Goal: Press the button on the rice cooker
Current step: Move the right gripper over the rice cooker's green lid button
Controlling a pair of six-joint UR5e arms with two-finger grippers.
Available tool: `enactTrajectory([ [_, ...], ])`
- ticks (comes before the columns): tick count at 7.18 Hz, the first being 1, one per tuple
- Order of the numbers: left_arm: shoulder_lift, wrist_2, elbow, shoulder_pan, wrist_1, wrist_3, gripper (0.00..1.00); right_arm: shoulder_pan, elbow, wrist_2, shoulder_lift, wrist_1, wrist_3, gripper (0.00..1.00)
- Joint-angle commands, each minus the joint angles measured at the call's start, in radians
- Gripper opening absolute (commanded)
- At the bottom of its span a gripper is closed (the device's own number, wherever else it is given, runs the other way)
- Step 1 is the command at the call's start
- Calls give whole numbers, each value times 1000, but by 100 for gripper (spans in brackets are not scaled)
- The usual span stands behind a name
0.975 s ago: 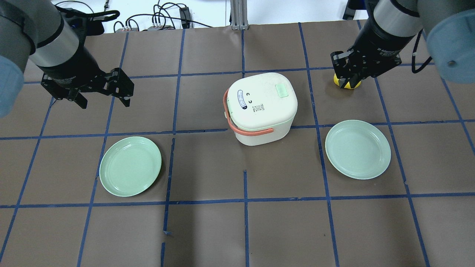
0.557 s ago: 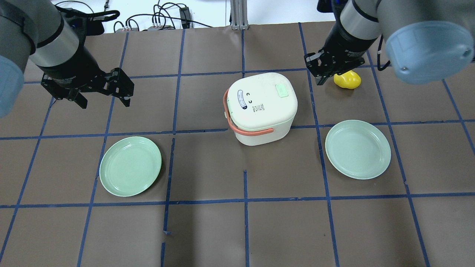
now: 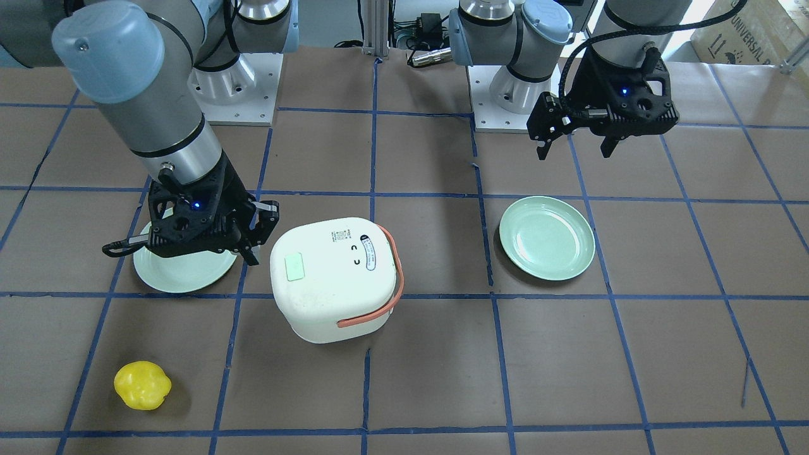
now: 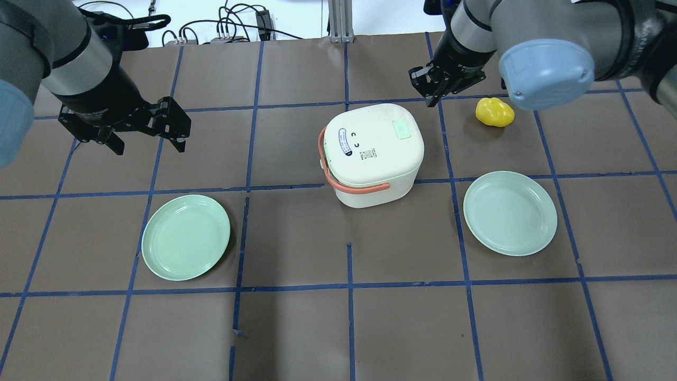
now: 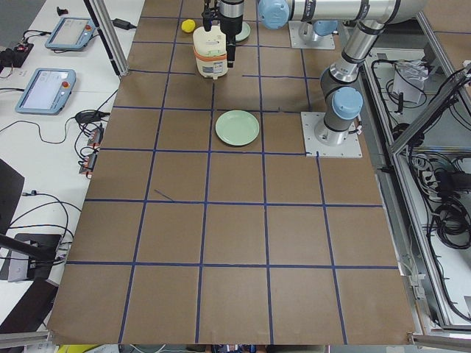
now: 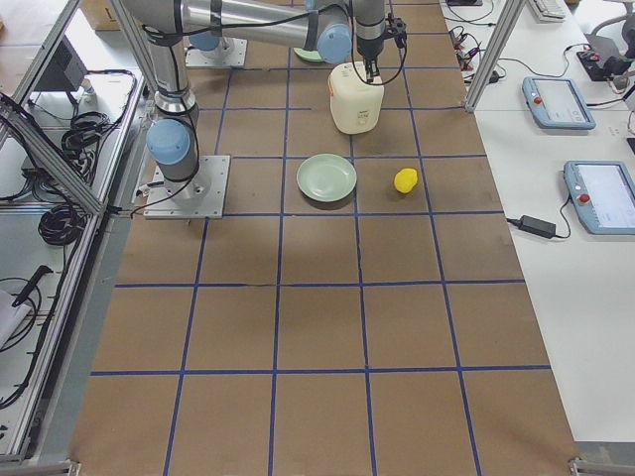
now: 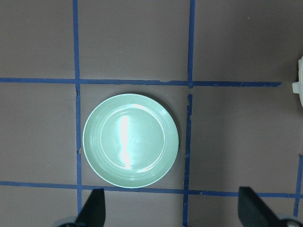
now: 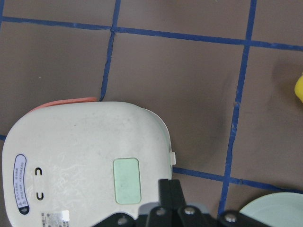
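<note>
The white rice cooker [image 4: 370,153] with an orange handle stands mid-table, lid shut. Its pale green button [image 4: 402,129] sits on the lid's far right part. My right gripper [image 4: 430,99] is shut and empty, hovering above the cooker's far right corner. In the right wrist view the fingertips [image 8: 170,189] are pressed together just right of the button [image 8: 127,180], apart from it. In the front view the right gripper [image 3: 251,251] is left of the cooker [image 3: 328,278]. My left gripper [image 4: 148,144] is open and empty, far left of the cooker.
A yellow fruit-like object [image 4: 494,112] lies on the table right of the right gripper. Two pale green plates lie on the table, one at the near left [image 4: 185,236] and one at the near right [image 4: 510,212]. The left wrist view looks down on the left plate [image 7: 130,140].
My right gripper has moved left, from over the yellow object to above the cooker's far right corner. The yellow object stays on the table. The left arm has not moved.
</note>
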Motion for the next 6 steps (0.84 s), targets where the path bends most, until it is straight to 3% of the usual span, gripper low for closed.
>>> enactTrajectory([
  [1,0,0,0,0,0,0,100,36,-14,12,26,-16,1,9],
  [6,0,0,0,0,0,0,100,38,0,51,56,-51,0,9],
])
